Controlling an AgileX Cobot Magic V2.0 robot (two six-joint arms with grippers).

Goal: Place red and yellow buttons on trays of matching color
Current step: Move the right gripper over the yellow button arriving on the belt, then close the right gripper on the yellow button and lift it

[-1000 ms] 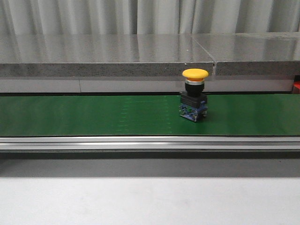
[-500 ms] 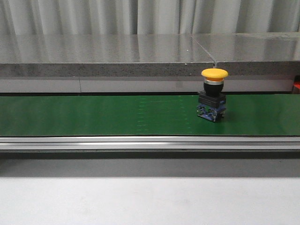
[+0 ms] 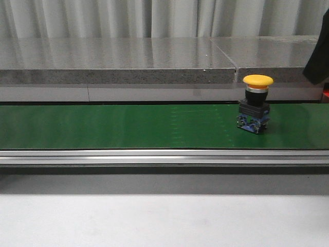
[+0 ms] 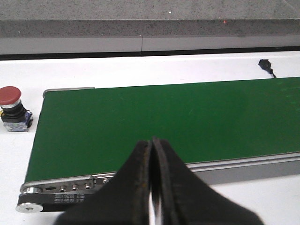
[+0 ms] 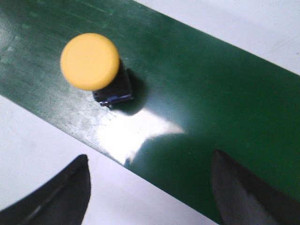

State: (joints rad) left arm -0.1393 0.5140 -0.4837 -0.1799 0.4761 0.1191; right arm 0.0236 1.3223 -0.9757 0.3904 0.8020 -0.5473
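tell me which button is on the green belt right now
The yellow button, standing upright on the belt. The red button sits off the belt's end, on the white table.

This looks like a lab or factory test cell built to mimic a production line. A green conveyor belt (image 3: 128, 126) with an aluminium side rail (image 3: 154, 157) and an end roller (image 4: 29, 206) runs across a plain white table (image 3: 154, 221). Behind it sits a grey stone-like slab (image 3: 118, 59) before a pale pleated curtain (image 3: 103, 18), and one industrial push button rides the belt.
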